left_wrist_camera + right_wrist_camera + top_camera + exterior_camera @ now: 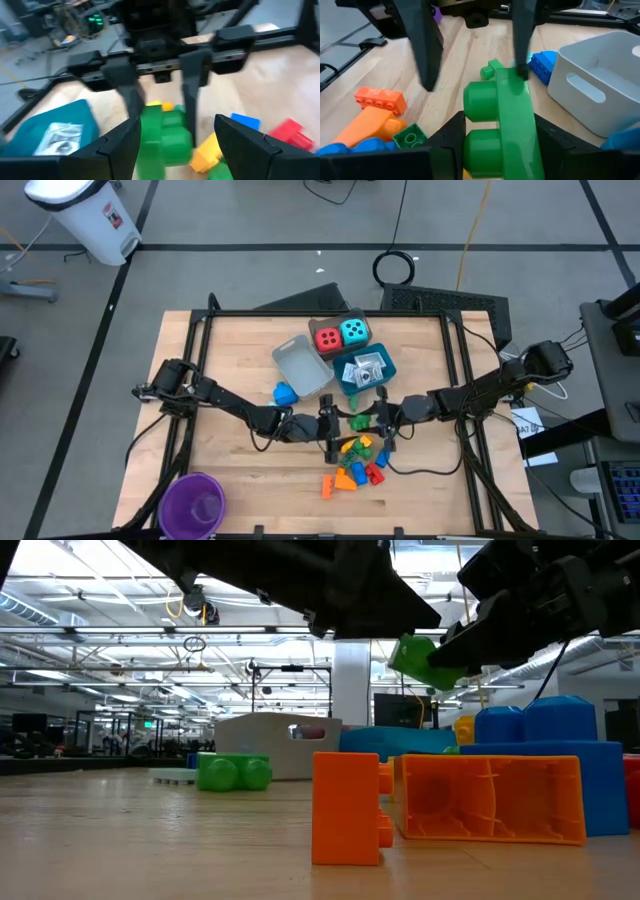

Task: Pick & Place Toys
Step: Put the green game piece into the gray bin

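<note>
One green brick [497, 120] pinched in right hand [495, 145] above desk [240, 350], facing spread left hand [175, 145]. Probably light, rigid, slick plastic; best gripped across flat sides, not studs.

Two dice [340, 335] sat side by side in the rearmost tray [322, 326]. An empty tray [303, 364] lay front-left of them, a packet-holding tray [385, 365] front-right. Brick pile [356, 462] lay nearer front; cup [192, 504] at front-left corner.
</note>
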`<state>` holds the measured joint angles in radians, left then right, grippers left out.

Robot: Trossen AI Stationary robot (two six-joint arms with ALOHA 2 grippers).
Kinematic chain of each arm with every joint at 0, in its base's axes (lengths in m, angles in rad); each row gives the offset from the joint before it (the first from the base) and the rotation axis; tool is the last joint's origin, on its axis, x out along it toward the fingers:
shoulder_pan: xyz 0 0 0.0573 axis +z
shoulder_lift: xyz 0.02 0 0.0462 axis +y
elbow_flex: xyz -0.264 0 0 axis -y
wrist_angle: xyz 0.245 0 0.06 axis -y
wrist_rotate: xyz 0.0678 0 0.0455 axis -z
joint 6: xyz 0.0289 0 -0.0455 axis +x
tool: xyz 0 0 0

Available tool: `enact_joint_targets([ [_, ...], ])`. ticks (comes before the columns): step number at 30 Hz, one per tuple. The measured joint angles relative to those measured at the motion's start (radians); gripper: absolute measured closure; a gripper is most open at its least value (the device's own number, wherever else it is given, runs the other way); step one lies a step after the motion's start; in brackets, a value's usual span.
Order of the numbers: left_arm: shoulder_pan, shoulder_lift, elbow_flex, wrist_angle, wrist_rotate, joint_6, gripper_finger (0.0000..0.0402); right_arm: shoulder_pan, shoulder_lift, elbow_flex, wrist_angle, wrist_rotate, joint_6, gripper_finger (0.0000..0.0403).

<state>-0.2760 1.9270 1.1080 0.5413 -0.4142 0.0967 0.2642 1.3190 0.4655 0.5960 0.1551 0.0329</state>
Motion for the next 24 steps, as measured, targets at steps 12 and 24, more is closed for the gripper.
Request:
enact_joint_targets([
  [12,0.003,0.001,0.000,-0.002,0.047,-0.076,0.0087,0.010,-0.001,0.001,0.038,-0.029,-0.020,0.0266],
  [24,0.003,0.002,0.000,0.004,0.099,-0.081,0.0082,0.041,-0.001,0.001,0.087,-0.024,-0.075,0.0266],
])
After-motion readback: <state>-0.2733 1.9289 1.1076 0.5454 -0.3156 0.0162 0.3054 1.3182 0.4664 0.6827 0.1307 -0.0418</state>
